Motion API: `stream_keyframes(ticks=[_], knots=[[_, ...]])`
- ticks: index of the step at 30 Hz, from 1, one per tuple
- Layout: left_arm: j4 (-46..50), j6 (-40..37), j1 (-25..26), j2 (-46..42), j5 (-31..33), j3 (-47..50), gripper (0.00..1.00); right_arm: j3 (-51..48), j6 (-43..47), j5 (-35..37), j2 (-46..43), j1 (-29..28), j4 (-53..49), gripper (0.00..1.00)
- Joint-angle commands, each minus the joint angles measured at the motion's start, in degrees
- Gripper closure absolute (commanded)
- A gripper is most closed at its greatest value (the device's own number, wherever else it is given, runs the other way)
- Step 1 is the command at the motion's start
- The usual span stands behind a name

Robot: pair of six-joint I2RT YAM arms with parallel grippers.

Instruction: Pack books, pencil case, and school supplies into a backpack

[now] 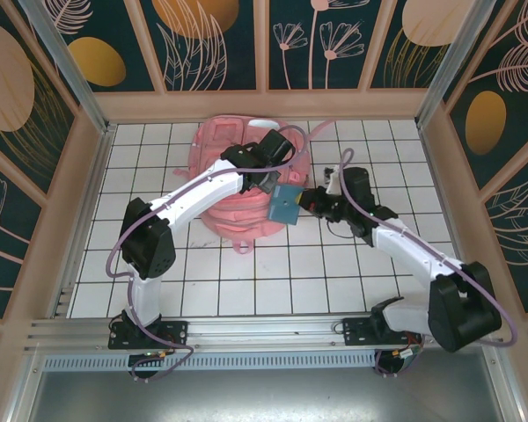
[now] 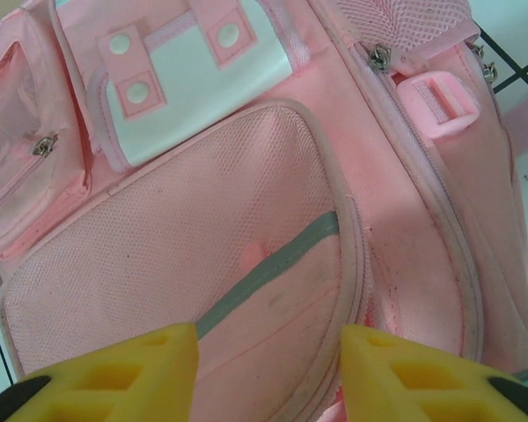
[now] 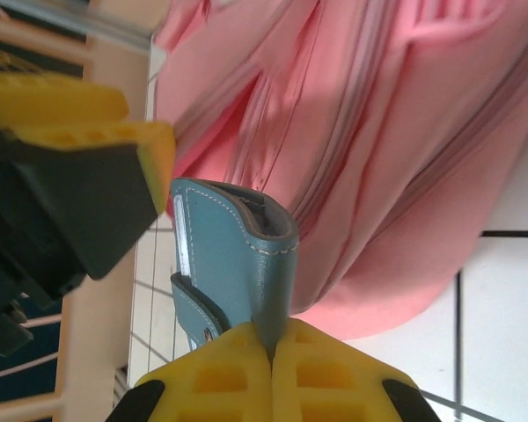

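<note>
Two arms here. The big soft pink fabric backpack [image 1: 218, 141] lies by the middle of the white tiled desk's [image 1: 352, 272] far edge. Our left fingers [image 2: 172, 352] hang partly apart over its mesh pocket [image 2: 158, 255], gripping nothing. Our right fingers [image 3: 246, 369] are pinched tight on the teal-blue leather case [image 3: 238, 255], just beside the backpack's right side.

We stretch both arms forward: our left gripper [image 2: 268, 350] jaws parted, our right gripper [image 3: 271, 341] pinching a blue case [image 3: 238, 251]
</note>
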State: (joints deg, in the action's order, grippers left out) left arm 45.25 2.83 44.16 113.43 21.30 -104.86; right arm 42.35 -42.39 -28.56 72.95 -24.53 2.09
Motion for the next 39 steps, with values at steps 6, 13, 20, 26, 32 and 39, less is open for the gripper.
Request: stream_keyframes(ticks=[6, 13, 20, 26, 32, 39], knots=[[-3.5, -1.4, -2.3, -1.0, 0.2, -2.0, 0.63, 1.5, -2.2, -5.1, 7.5, -2.7, 12.2, 1.0], [-4.7, -1.0, -3.6, -1.7, -2.8, -1.1, 0.7, 1.6, -2.0, -5.7, 6.7, -2.8, 15.2, 1.0], [-5.4, -0.4, -4.3, -2.0, -4.7, -1.2, 0.71, 5.8, -2.4, -2.4, 11.3, -3.2, 10.8, 1.0], [-5.2, 0.2, -4.9, -3.8, -6.9, -0.2, 0.59, 11.4, -6.0, 1.7, 17.2, -3.9, 4.8, 1.0], [-4.6, -1.0, -7.4, -10.2, -11.8, 5.2, 0.27, 13.4, -9.2, 4.0, 19.4, -4.3, 4.2, 1.0], [-4.4, -20.5, -8.0, -19.9, -13.7, 19.0, 0.24, 14.7, -9.1, 4.1, 18.4, -4.3, 4.7, 1.0]])
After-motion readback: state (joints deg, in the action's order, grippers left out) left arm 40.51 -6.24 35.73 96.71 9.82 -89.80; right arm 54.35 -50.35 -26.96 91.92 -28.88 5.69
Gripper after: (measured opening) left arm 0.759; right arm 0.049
